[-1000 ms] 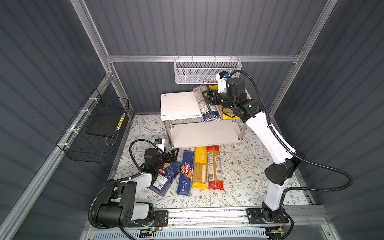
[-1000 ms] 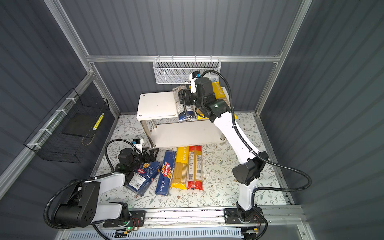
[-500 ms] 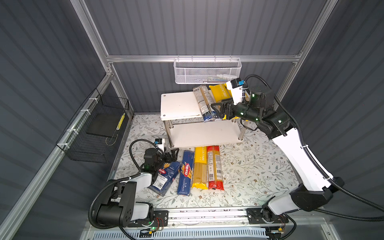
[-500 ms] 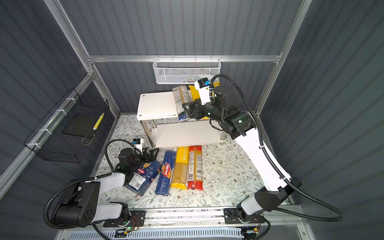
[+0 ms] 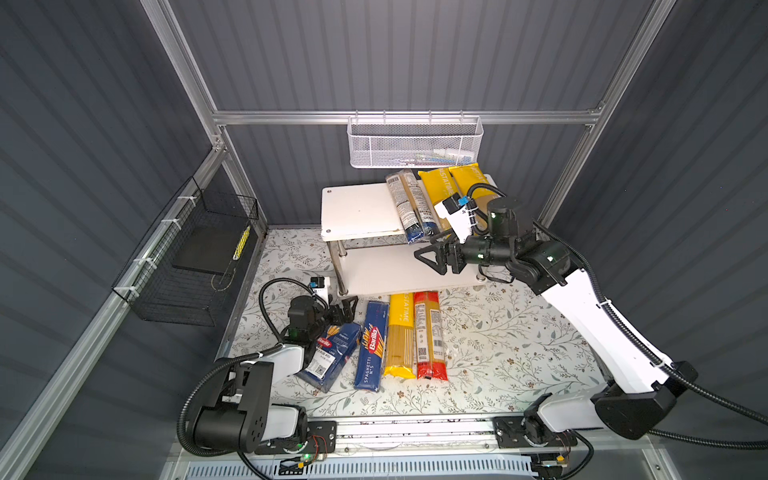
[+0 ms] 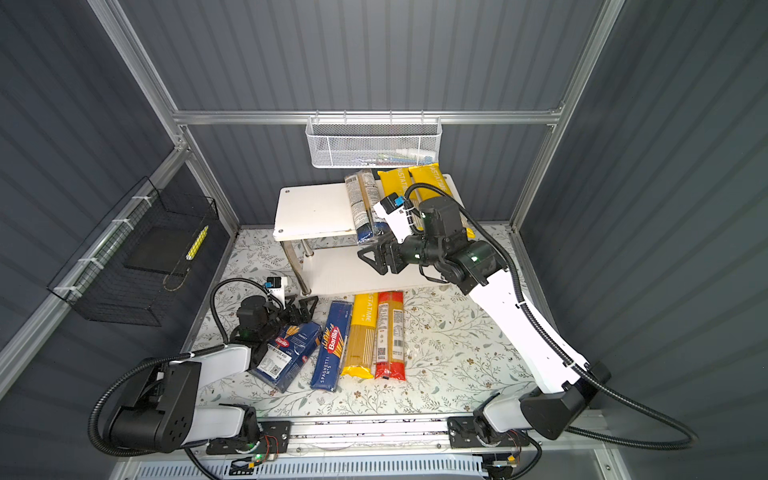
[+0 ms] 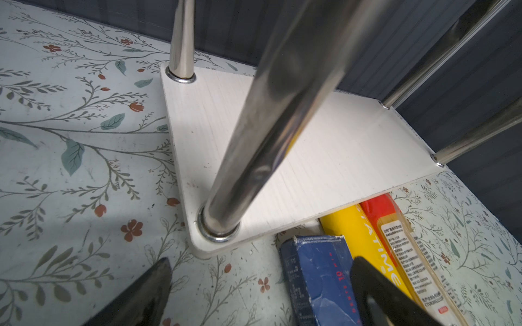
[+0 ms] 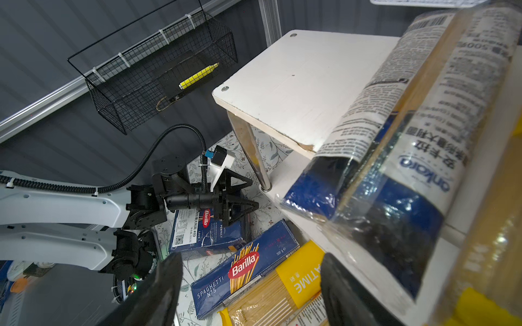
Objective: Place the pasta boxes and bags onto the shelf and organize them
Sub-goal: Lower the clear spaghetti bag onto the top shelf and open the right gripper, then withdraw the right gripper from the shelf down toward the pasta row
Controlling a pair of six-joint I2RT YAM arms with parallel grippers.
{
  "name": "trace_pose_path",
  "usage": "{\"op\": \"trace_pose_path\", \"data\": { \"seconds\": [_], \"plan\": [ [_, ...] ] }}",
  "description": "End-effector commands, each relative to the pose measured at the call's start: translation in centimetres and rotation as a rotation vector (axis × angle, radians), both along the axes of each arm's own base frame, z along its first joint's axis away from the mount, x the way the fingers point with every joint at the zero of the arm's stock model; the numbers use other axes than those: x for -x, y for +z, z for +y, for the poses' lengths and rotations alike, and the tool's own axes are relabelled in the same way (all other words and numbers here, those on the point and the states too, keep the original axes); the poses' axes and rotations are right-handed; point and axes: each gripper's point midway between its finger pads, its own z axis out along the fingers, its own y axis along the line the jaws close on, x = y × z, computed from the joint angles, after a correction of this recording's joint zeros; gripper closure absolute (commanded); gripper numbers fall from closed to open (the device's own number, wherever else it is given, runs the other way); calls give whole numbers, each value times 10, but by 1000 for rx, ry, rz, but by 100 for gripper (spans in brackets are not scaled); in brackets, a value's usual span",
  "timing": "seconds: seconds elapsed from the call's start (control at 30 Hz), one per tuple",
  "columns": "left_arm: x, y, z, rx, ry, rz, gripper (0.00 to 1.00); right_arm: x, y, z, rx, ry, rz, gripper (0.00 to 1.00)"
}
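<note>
The shelf's top board [image 5: 357, 208] carries a dark-blue-ended bag [image 5: 409, 205] and two yellow bags [image 5: 436, 187] side by side at its right. Its lower board [image 5: 386, 270] is bare. On the floor in front lie a wide blue box [image 5: 332, 353], a narrow spaghetti box [image 5: 372, 345], a yellow bag [image 5: 400, 336] and a red-ended bag [image 5: 428, 336]. My right gripper [image 5: 432, 255] hangs open and empty just before the blue-ended bag's [image 8: 395, 141] near end. Open and empty too, my left gripper [image 5: 347, 305] sits low by the shelf's front left post [image 7: 254, 141], beside the narrow box's [image 7: 316, 276] end.
A white mesh basket [image 5: 415, 143] hangs on the back rail above the shelf. A black wire basket [image 5: 195, 257] with a yellow marker hangs on the left wall. The floor mat [image 5: 519, 340] is floral.
My right arm has drawn back from the top board and dropped lower, its jaws opening wider. The blue-ended bag stays on the board. The left arm has not moved.
</note>
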Motion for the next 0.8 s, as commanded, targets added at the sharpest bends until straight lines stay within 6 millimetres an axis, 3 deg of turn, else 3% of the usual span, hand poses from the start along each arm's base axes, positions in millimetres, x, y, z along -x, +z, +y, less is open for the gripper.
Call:
{"op": "trace_pose_path", "data": {
  "seconds": [0.0, 0.77],
  "plan": [
    [18, -37, -9, 2, -41, 168, 1, 1, -9, 6, 11, 33, 6, 19],
    [22, -34, -9, 4, -44, 150, 1, -25, -22, 38, 20, 61, 36, 17]
  ]
}}
